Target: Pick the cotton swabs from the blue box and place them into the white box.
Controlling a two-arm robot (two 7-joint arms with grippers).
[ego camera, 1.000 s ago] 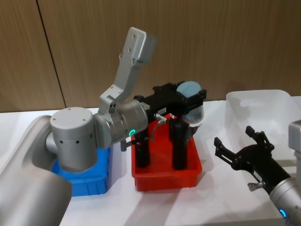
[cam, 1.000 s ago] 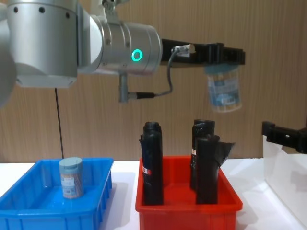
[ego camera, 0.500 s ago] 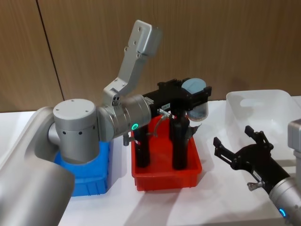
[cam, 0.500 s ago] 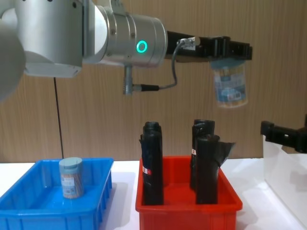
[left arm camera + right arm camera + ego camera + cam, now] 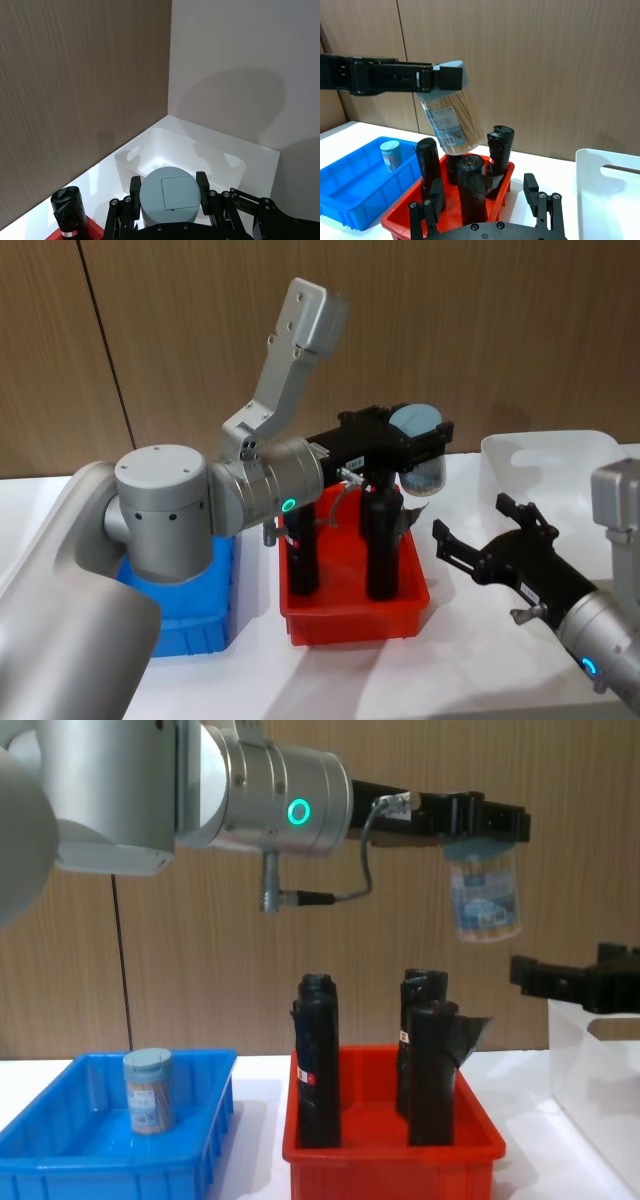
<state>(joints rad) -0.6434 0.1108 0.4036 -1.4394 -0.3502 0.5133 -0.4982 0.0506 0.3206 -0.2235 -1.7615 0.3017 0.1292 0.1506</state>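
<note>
Cotton swabs [image 5: 484,900] within left hand [image 5: 487,830], aloft.

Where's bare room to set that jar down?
The white box is bare inside; the blue box has floor free beside one swab jar. Black rolls crowd the red bin under the left gripper's held jar. The right gripper hovers by the white box.

White table [image 5: 400,680]: blue box [image 5: 190,630] at left, red bin [image 5: 350,620] beside it, white box [image 5: 500,490] at right.

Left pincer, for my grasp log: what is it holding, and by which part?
The left pincer grips a cotton swabs jar by its pale lid, body hanging tilted below. The right pincer is open and empty.
</note>
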